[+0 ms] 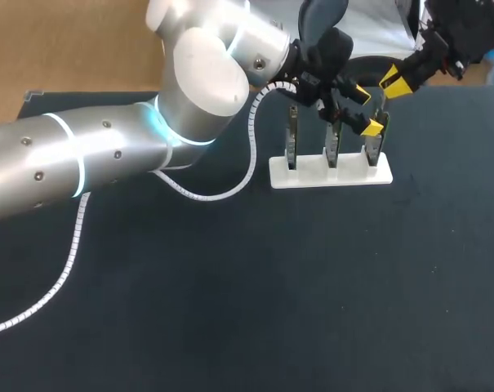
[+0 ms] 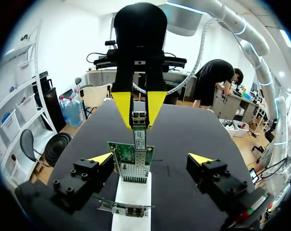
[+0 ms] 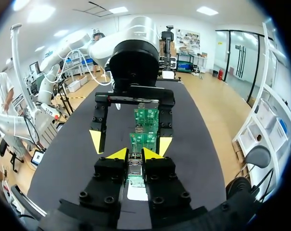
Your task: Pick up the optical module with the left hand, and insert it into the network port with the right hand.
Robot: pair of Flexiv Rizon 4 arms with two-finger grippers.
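My right gripper [image 2: 139, 122] pinched the optical module [image 2: 139, 139], its end at the port [image 2: 143, 155] of the rightmost network card [image 2: 128, 163], insertion apparently unfinished; my left gripper [image 2: 151, 158] stood spread around that card.

The head camera looks down from above and behind onto the desk [image 1: 230, 310], with the white stand [image 1: 330, 172] near its far edge. Both wrist cameras sit close to that stand on opposite sides, facing each other: the left's shows the right hand [image 2: 138, 115], the right's the left hand [image 3: 131, 143].

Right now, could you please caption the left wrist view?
Right end effector holds silver optical module at green circuit board.
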